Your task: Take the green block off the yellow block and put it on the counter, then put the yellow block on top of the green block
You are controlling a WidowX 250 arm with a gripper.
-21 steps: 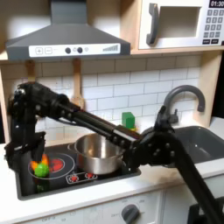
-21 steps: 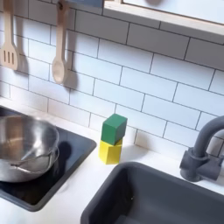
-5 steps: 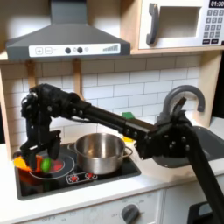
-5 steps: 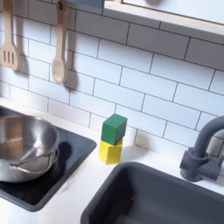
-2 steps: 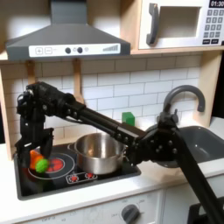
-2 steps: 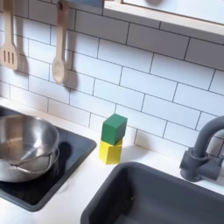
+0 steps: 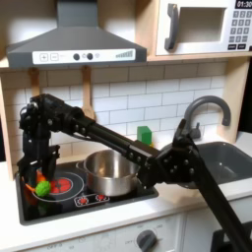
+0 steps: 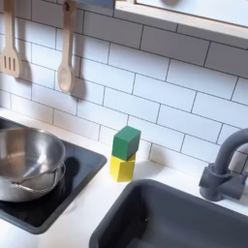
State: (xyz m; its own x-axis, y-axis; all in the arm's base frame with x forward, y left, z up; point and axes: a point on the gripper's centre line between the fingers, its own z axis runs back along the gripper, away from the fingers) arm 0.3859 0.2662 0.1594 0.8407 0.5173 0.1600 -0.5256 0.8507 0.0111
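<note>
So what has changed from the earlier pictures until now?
In the first exterior view, the arm shifted a little above the stovetop: its hand rose slightly and then came back down near the toy food, which moved and turned too. Nothing was taken or released. The green block is still on the yellow block, and the steel pot is unmoved.

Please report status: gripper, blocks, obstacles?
Gripper over stovetop toy food, state unclear. Green block on yellow block, untouched. Steel pot between.
</note>
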